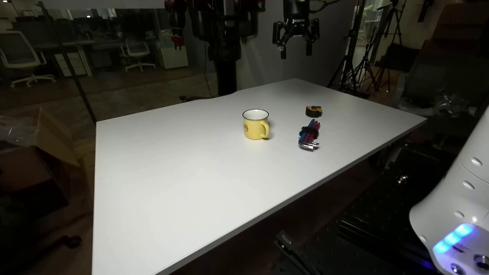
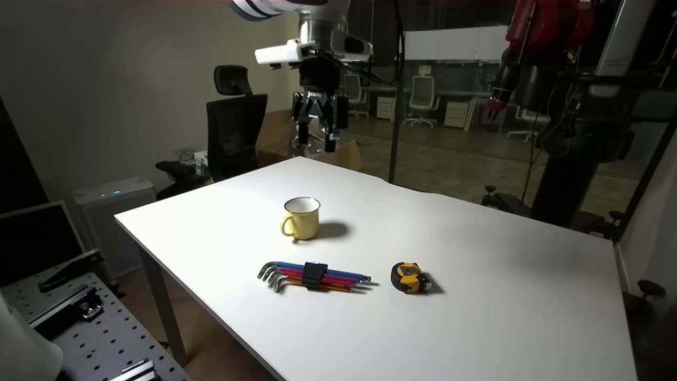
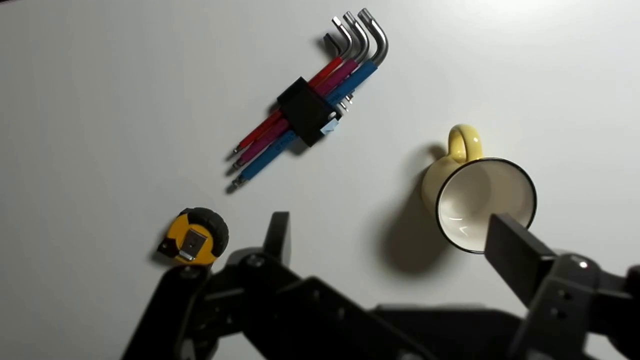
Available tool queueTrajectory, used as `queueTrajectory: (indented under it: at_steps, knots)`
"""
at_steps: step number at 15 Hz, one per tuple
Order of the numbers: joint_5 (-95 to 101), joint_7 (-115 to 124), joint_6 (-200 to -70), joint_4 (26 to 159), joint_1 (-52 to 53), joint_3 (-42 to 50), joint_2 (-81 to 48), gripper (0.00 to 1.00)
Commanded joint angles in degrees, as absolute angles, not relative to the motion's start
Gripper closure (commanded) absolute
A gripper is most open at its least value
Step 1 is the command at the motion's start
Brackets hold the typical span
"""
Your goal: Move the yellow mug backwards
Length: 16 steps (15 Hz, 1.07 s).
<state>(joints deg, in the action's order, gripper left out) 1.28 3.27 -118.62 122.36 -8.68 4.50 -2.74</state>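
Observation:
The yellow mug stands upright on the white table, in both exterior views point(image 1: 253, 129) point(image 2: 305, 224). It has a white inside, a dark rim and a side handle. In the wrist view the mug point(image 3: 472, 200) is right of centre, its handle toward the top of the picture. My gripper is high above the table in both exterior views point(image 1: 296, 54) point(image 2: 316, 142), pointing down, apart from the mug. In the wrist view my gripper point(image 3: 387, 220) is wide open with nothing between the fingers. Its right finger covers part of the mug's rim in that view.
A set of coloured hex keys point(image 2: 314, 276) in a black holder lies near the mug, also in the wrist view point(image 3: 307, 110). A yellow-and-black tape measure point(image 2: 408, 278) sits beside the keys. The white table point(image 1: 172, 183) has its edges in view. Another dark robot point(image 1: 225, 34) stands behind it.

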Motion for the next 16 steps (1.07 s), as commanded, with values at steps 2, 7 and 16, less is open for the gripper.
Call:
queueTrajectory:
  at_steps: [2, 7, 16]
  knots:
    - [2.73, 5.16, -122.01, 119.83, -6.67, 4.45, -7.25, 0.00]
    - [9.08, 5.16, -129.91, 117.22, -3.20, 3.77, -15.63, 0.00]
    - [9.90, 2.13, -133.78, 121.20, -2.61, 3.94, -14.02, 0.00]
